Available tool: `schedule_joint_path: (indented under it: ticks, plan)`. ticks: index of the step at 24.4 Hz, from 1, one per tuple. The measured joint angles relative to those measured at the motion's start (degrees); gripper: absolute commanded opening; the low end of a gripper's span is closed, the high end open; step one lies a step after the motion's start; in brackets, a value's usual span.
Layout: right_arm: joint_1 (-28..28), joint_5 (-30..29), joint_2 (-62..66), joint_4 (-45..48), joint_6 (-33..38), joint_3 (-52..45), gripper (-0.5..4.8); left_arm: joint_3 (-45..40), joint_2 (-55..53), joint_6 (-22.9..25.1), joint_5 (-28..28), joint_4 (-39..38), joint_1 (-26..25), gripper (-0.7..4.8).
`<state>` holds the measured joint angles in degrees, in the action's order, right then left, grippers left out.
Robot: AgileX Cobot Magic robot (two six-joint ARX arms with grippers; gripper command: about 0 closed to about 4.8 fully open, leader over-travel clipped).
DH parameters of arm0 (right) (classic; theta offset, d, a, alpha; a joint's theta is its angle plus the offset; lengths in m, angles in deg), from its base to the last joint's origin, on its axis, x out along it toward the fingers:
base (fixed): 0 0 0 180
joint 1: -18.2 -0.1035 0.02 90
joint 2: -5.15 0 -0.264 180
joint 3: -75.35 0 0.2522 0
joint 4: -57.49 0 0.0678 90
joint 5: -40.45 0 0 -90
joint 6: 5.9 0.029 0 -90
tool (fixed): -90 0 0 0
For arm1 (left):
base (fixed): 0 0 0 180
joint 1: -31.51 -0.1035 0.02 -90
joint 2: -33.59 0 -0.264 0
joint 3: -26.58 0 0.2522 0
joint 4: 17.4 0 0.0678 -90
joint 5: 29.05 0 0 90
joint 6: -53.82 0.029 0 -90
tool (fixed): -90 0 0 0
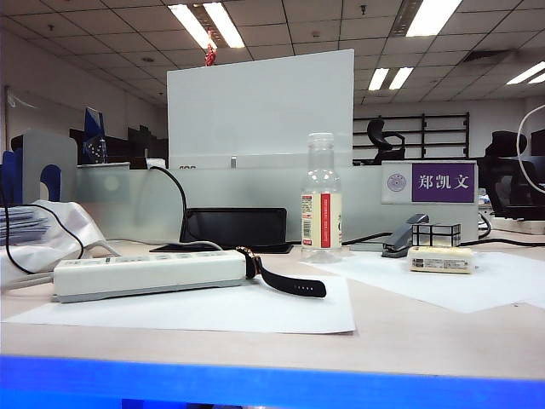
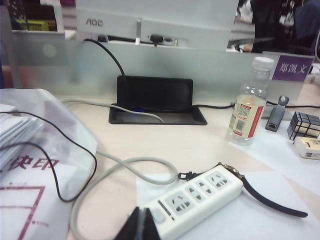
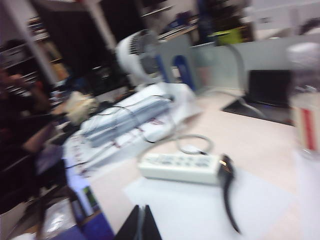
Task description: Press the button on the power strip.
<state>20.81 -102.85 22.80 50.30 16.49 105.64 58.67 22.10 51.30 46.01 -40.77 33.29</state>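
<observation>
The left gripper [image 2: 141,224], fingers pressed together and holding nothing, hangs high above the table, well short of the cable end of the power strip [image 2: 192,201], whose button [image 2: 158,215] sits just at its 1 o'clock. The strip lies on white paper on the table's left side, its long axis running toward 2 o'clock, a watch [image 2: 260,192] touching the far end. The right gripper [image 3: 139,223], also closed and empty, hangs well apart from the strip; the left looks far nearer.
</observation>
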Motion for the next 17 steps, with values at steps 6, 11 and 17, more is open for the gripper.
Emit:
schedule_joint_path:
  ticks: [6,11,17]
  plan:
    - [-10.12,0.28,18.73,-3.19,-4.48,11.96,0.04,18.49,-23.10,4.96,-0.07,-7.13,0.02,-0.04]
    - [-20.00,6.40,29.44,-9.57,-11.50,14.80,0.04,28.37,-38.99,10.64,-0.07,-15.12,0.04,-0.04]
    - [-29.05,15.08,32.68,-9.53,-16.48,14.80,0.04,31.08,-53.16,16.72,5.18,-14.86,5.73,-0.04]
